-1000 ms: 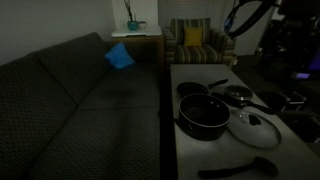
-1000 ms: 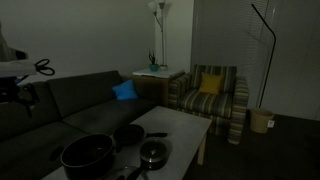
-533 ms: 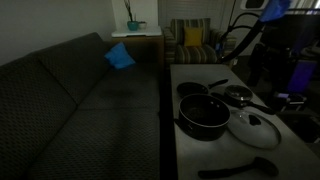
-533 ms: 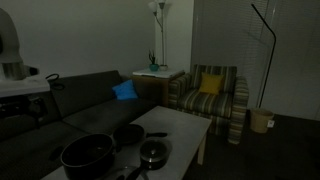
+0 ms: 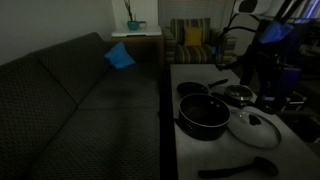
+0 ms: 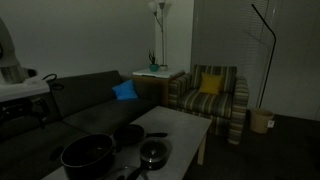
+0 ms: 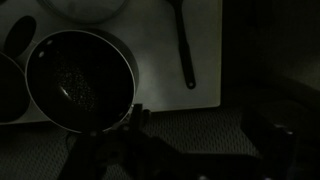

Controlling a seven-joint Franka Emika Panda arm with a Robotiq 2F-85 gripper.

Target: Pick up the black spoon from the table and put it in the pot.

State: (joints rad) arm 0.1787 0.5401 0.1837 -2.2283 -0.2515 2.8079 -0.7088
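Spoon (image 7: 184,45) lies ahead-right of the gripper (image 7: 135,125) and the pot (image 7: 80,80) ahead-left; jaws wide open, so centre over mid-handle, then descend.

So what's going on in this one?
A robot arm hangs over the pale table in a dim living room. The black spoon lies on the table, not yet picked up, apart from the empty black pot and near a glass lid. The gripper is above them, and it is open.
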